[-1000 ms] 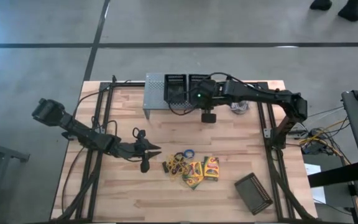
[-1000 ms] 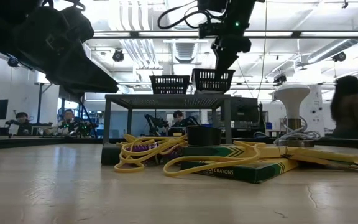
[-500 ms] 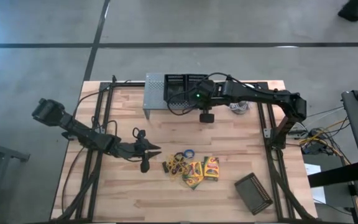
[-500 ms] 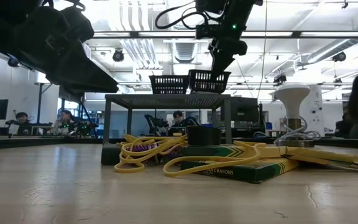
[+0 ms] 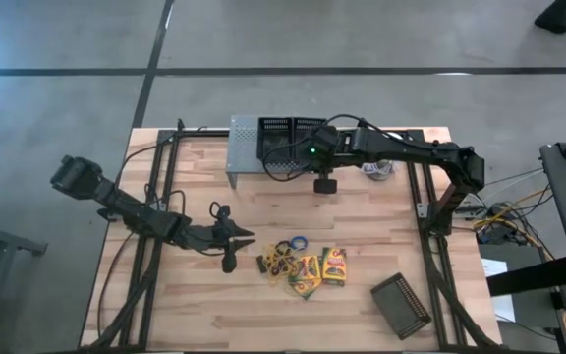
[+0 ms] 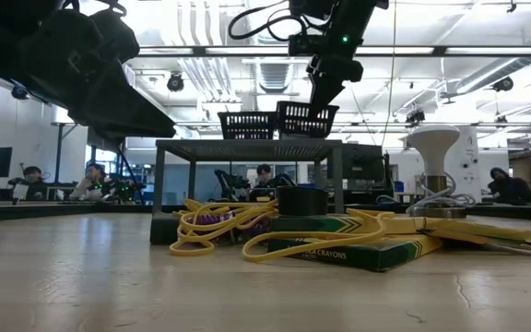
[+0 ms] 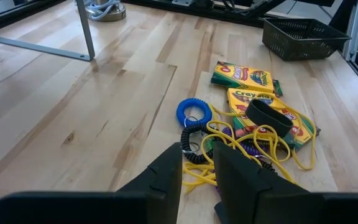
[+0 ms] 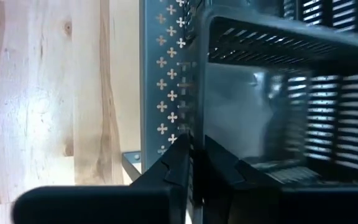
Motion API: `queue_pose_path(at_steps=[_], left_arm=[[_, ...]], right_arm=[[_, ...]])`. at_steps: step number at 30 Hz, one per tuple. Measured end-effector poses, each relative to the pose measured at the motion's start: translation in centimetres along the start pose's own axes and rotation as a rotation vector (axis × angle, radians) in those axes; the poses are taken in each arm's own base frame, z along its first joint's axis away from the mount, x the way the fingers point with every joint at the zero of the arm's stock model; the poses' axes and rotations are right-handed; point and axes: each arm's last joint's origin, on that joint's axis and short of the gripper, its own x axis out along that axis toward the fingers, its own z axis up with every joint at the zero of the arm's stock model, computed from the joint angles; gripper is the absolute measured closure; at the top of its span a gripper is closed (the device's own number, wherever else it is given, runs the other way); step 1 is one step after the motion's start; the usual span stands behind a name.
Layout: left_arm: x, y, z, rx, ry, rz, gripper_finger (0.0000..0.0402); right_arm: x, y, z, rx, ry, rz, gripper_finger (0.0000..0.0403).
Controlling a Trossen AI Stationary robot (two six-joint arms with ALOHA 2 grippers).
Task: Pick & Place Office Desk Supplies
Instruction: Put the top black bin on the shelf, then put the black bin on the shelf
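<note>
Crayon boxes (image 5: 320, 267) lie near left pincer (image 5: 250, 235).

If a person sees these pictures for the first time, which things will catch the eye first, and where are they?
The eye falls first on the bright heap of yellow-and-green crayon boxes tangled with yellow rubber bands and a blue coiled loop, near the table's front middle. Next comes the right pincer, which grips the rim of a black mesh basket on the grey perforated metal stand at the table's far edge. The left pincer hovers beside the heap.
</note>
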Motion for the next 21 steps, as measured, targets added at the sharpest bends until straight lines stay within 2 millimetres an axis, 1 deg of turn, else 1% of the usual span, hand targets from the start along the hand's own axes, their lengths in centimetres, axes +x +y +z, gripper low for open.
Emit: queue_pose_path(at_steps=[9,12,14,17,19,21], left_arm=[[0.0,0.0,0.0,0.0,0.0,0.0,0.0303],[0.0,0.0,0.0,0.0,0.0,0.0,0.0303],[0.0,0.0,0.0,0.0,0.0,0.0,0.0303],[0.0,0.0,0.0,0.0,0.0,0.0,0.0303],[0.0,0.0,0.0,0.0,0.0,0.0,0.0303],[0.0,0.0,0.0,0.0,0.0,0.0,0.0303]], right_arm=[[0.0,-0.2,0.6,-0.003,-0.066,-0.025,0.0285],[-0.6,-0.2,1.0,-0.011,-0.085,-0.029,0.0267],[-1.4,-0.1,1.1,0.005,-0.089,-0.024,0.026],[-3.1,0.9,1.1,0.052,-0.106,-0.006,0.0258],[-4.6,2.3,1.0,0.056,-0.119,0.016,0.0262],[-6.1,4.2,0.5,0.041,-0.127,0.051,0.027]])
